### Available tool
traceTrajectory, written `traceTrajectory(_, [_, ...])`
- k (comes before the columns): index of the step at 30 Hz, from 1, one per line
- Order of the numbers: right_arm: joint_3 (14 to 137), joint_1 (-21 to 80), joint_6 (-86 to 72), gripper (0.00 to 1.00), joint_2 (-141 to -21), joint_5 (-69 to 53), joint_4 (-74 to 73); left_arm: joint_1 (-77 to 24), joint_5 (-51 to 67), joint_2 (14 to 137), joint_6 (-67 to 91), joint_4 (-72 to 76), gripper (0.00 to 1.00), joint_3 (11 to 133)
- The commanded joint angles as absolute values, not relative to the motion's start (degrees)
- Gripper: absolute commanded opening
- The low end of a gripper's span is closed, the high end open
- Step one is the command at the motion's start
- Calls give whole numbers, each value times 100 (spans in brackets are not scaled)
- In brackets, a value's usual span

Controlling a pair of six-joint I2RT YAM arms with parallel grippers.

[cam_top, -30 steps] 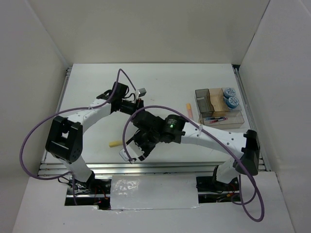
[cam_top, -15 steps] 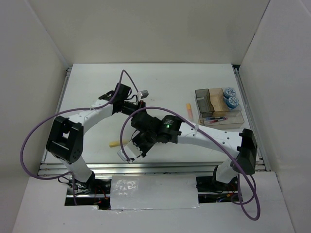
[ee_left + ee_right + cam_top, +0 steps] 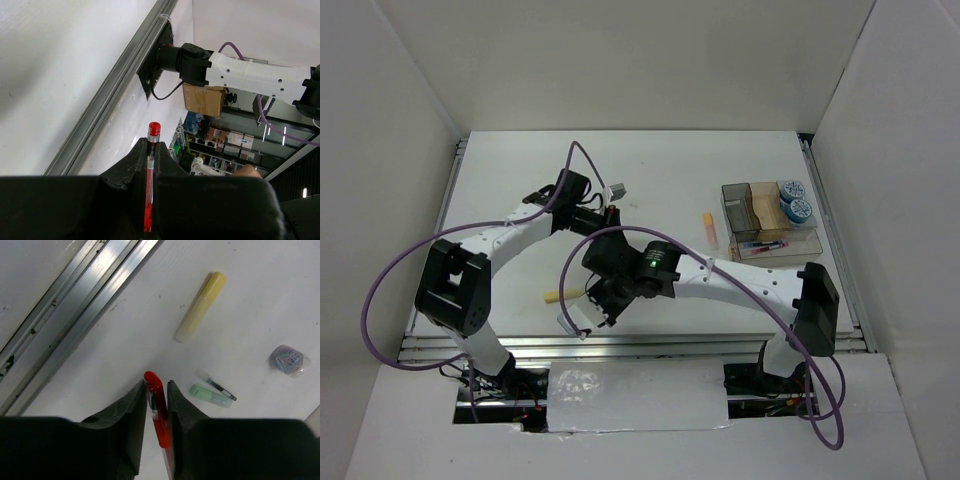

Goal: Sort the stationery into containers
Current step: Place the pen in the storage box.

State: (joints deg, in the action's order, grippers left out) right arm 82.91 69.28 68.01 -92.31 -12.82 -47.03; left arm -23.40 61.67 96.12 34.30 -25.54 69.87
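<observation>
My left gripper [image 3: 151,145] is shut on a thin red pen [image 3: 150,170], held off the table left of centre [image 3: 603,210]. My right gripper [image 3: 157,385] is shut on another red pen [image 3: 158,412], held over the near-left table [image 3: 600,303]. Beyond it lie a yellow highlighter [image 3: 200,314], also in the top view [image 3: 562,295], a green highlighter [image 3: 211,395], a clear-capped pen [image 3: 216,385] and a small clear tub of coloured clips. An orange highlighter [image 3: 709,230] lies mid-table. The brownish clear box [image 3: 742,210] at right holds two blue tape rolls [image 3: 795,200] and pens [image 3: 765,244].
The metal rail of the table's near edge [image 3: 75,310] runs close beside my right gripper. White walls enclose the table on three sides. My right arm [image 3: 720,278] stretches across the table's near middle and hides the items under it.
My right gripper has moved toward the near left, close to the yellow highlighter. My left gripper shifted slightly right early on and has held still since.
</observation>
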Motion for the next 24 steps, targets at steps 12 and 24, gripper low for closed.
traceTrajectory(12, [7982, 6505, 6425, 6, -8571, -1222, -4895, -2189, 4844, 9343, 2479, -3471, 99, 7900])
traceTrajectory(24, [5836, 2173, 7900, 3, -6389, -1678, -5114, -1758, 3823, 8859, 2364, -2866, 99, 7875])
